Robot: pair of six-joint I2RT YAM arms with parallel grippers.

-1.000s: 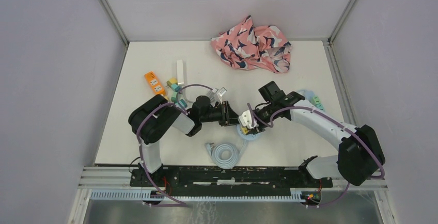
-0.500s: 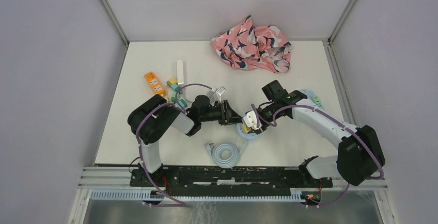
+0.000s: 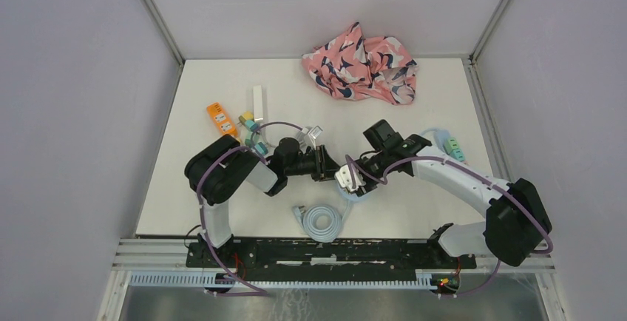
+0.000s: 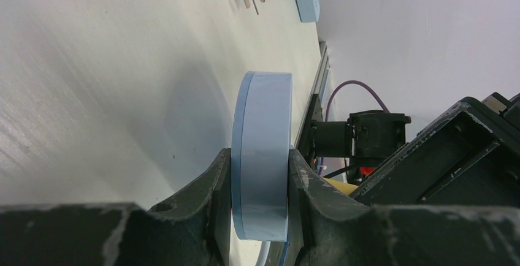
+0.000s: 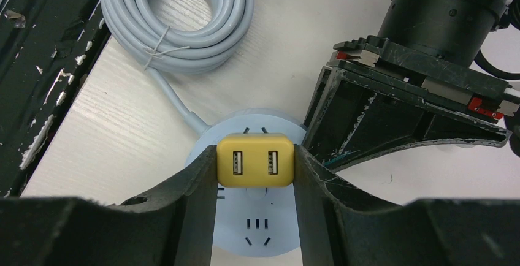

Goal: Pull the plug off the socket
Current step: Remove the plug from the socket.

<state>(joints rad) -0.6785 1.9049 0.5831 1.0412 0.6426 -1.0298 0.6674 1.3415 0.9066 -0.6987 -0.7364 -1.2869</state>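
Note:
The socket is a round pale blue disc with a coiled cable, held above the table between the arms. My left gripper is shut on the socket's rim, one finger on each flat face. A yellow plug with two USB ports sits over the upper part of the socket's face. My right gripper is shut on the plug's two sides. Whether its pins are still in the slots is hidden. From above, the left gripper and the right gripper meet at the socket.
The socket's coiled grey cable lies near the front edge, its loose connector beside it. A pink patterned cloth is at the back. An orange block, a white bar and small coloured pieces lie left.
My right gripper with the yellow plug swung a little right, then came back left and slightly nearer. The left gripper has stayed shut on the socket, hardly moving.

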